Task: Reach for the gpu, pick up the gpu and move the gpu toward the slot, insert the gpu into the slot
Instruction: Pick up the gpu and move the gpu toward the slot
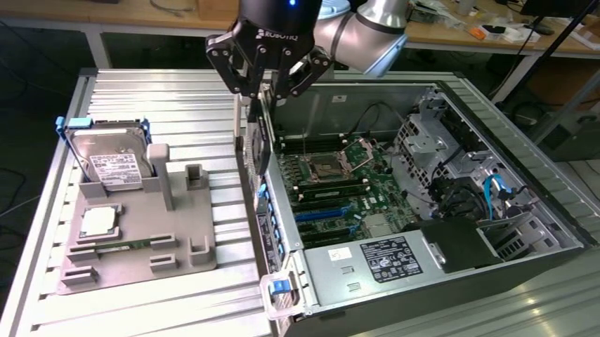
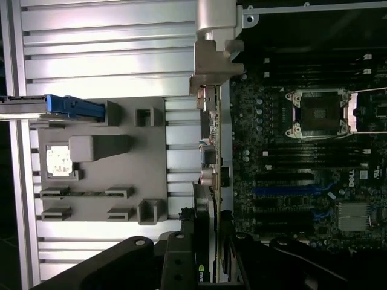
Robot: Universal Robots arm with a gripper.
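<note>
The gpu [image 1: 255,144] hangs edge-on in the upper centre of the exterior view, a thin dark card pointing straight down. In the wrist view its silver bracket [image 2: 213,57] is at the end farthest from the camera. The gripper [image 1: 266,93] has it by the upper edge, with its fingers [image 1: 236,70] clamped on the card from both sides, so I count the reach and the pick-up as done. The card is clear of the grey fixture [image 1: 122,263] at the lower left of the frame. That fixture carries the hard drive [image 1: 112,158], a processor [image 1: 98,221] and the memory stick [image 1: 122,246], and its upright posts [image 1: 159,168] stand bare. The carry toward the slot looks partly done to me. The card lines up roughly with the wall of the open case [image 1: 525,161] on the exterior view's left, at the edge of the motherboard [image 1: 347,189] rather than over its middle. The blue slots [image 1: 324,214] lie lower in the frame and toward the exterior view's right of the card, well apart from it, and nothing sits in them. I cannot tell which of them is the target. I also cannot tell how high the card's lower edge rides above the board. Lining up and seating the card are what is left.
</note>
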